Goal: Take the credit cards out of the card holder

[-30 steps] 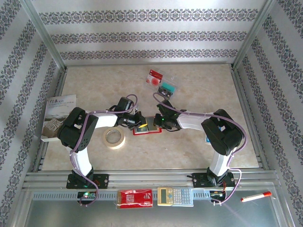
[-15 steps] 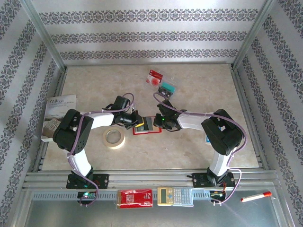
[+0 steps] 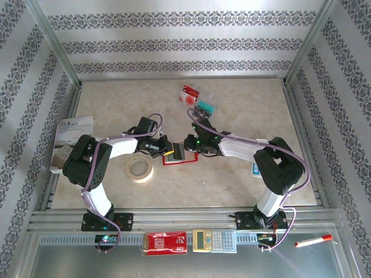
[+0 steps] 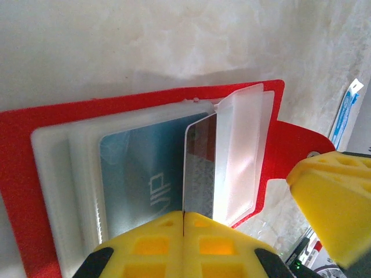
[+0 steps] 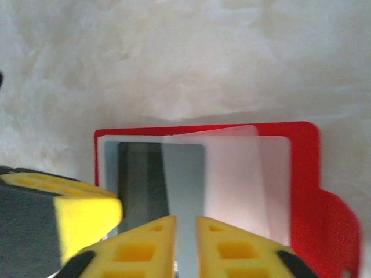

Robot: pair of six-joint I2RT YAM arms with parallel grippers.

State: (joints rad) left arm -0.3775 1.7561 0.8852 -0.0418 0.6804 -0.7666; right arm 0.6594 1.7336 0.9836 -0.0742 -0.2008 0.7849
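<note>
Left gripper (image 4: 184,219) is pinched shut on a clear pocket leaf (image 4: 200,168) of the open card holder (image 4: 23,174) on the table (image 3: 220,179) — hold firm. Right gripper (image 5: 185,223) straddles a grey card (image 5: 184,174), grip unclear — clamp squarely, draw straight out.

I see my left end effector (image 3: 166,149) and right end effector (image 3: 189,143) meeting over the red card holder (image 3: 179,160) mid-worktop (image 3: 243,92). Beyond lie a red-and-white credit card (image 3: 190,94) and a teal-and-black credit card (image 3: 205,108), side by side.
</note>
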